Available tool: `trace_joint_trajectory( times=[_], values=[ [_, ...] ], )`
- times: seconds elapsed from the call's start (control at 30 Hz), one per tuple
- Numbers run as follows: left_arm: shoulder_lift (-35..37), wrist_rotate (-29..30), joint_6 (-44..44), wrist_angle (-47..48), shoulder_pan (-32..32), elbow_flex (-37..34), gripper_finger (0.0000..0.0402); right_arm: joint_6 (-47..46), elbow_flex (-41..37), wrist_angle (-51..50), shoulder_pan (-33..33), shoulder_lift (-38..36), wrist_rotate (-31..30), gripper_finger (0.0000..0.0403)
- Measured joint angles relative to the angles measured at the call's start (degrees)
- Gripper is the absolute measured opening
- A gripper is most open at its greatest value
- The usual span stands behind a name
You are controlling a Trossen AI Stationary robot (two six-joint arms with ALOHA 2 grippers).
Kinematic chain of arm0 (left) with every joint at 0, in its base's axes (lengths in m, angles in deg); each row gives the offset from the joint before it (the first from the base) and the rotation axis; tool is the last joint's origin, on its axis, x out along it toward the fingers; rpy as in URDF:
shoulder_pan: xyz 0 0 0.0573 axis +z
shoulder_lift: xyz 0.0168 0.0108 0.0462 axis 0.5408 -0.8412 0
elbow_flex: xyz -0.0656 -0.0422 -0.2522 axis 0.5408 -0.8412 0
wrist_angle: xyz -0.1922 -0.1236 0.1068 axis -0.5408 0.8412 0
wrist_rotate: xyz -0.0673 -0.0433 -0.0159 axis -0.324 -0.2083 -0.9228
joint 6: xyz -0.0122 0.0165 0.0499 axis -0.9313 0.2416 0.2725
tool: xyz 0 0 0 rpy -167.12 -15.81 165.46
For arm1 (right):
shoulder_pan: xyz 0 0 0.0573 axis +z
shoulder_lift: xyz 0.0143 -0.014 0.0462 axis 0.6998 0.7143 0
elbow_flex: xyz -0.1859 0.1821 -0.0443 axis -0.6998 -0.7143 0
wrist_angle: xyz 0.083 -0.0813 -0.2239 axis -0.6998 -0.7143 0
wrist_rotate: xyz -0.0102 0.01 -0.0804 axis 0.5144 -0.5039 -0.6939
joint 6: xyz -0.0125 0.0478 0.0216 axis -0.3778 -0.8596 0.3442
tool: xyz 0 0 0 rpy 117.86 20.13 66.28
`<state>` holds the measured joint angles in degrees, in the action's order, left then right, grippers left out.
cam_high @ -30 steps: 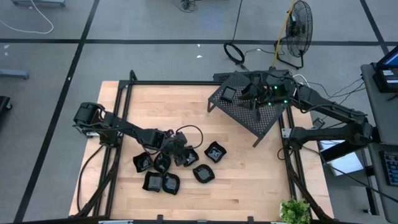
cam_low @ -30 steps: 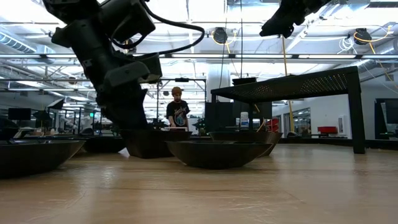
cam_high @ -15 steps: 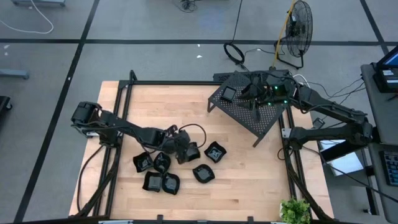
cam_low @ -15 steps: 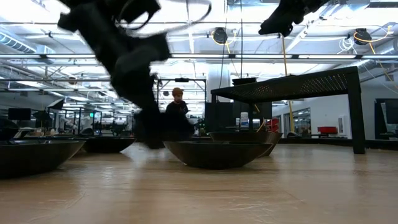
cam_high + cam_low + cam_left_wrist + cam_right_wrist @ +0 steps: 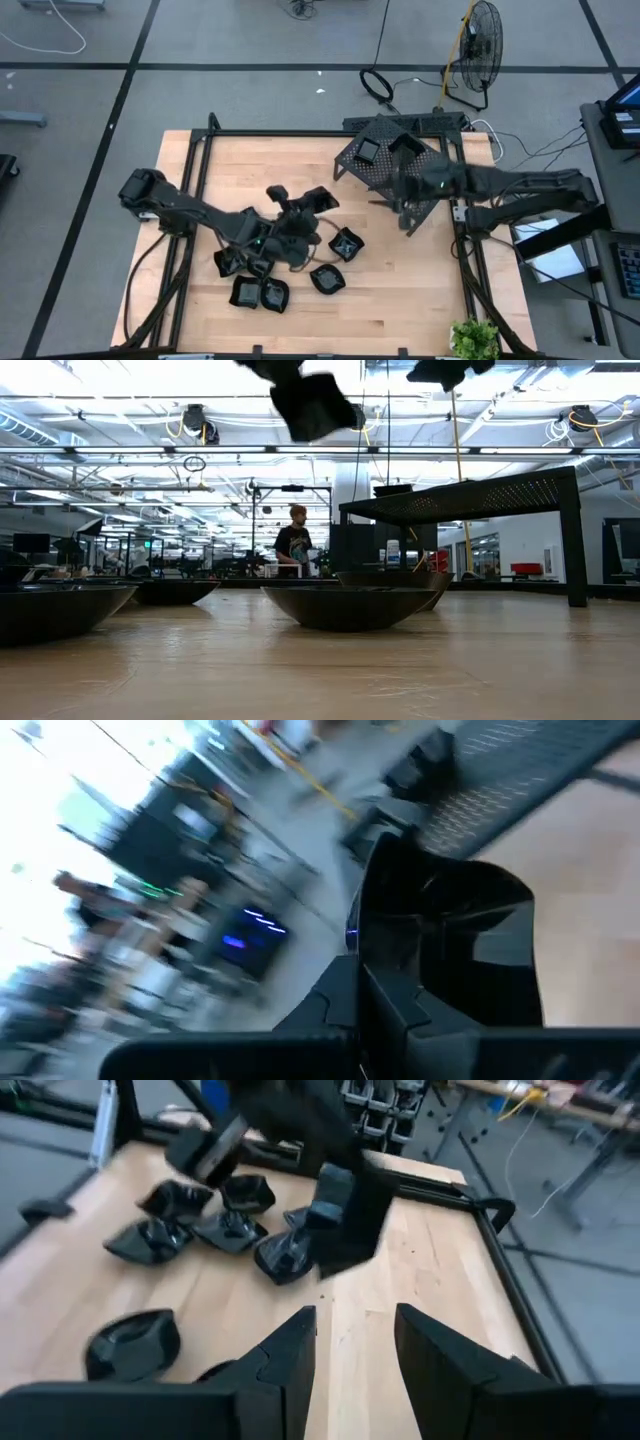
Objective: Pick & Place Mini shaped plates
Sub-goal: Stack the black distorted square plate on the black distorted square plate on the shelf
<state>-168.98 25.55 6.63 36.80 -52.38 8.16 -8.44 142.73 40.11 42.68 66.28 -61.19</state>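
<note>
Small glossy black mini shaped plates [image 5: 262, 292] with raised rims are seen in a loose cluster on the near-left part of the wooden table [image 5: 400, 290] — one square with a pale pattern inside [image 5: 346, 244], others rounded or wavy-edged. From table height they appear as shallow dark bowls [image 5: 350, 606].

One plate [image 5: 312, 200] is held clamped in the closed left pincer [image 5: 300, 206], lifted clear of the table above the cluster; in the left wrist view its glossy rim [image 5: 470, 950] is gripped between the dark fingers. A second ago this pincer was down among the plates and partly open — it has since been shut and raised.

The right pincer [image 5: 352, 1342] is held partly open and empty, over the table by the perforated rack [image 5: 395, 170], where two plates sit. Earlier it hovered above the rack.

A person [image 5: 295, 542] is seen in the room behind.
</note>
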Motion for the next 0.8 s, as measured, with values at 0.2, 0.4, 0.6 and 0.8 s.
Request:
trace_joint_trajectory(
  times=[0.2,0.4,0.6,0.8],
  values=[
    [-4.2,11.8,14.2,-11.0,-1.6,0.2,0.0002,6.3,-15.3,28.6,8.3,1.0,-12.0,0.0125],
    [-8.7,12.1,20.6,-16.9,-1.9,0.1,0.0002,10.5,-26.3,56.8,11.1,6.6,-12.4,0.0125],
    [-10.6,11.5,20.8,-20.3,-4.0,0.1,0.0002,6.6,-27.5,58.8,10.8,12.7,-12.5,0.013],
    [-10.7,10.8,20.8,-21.0,-6.5,0.1,0.0002,6.3,-27.5,65.2,10.8,18.4,-12.5,0.0149]
  ],
)
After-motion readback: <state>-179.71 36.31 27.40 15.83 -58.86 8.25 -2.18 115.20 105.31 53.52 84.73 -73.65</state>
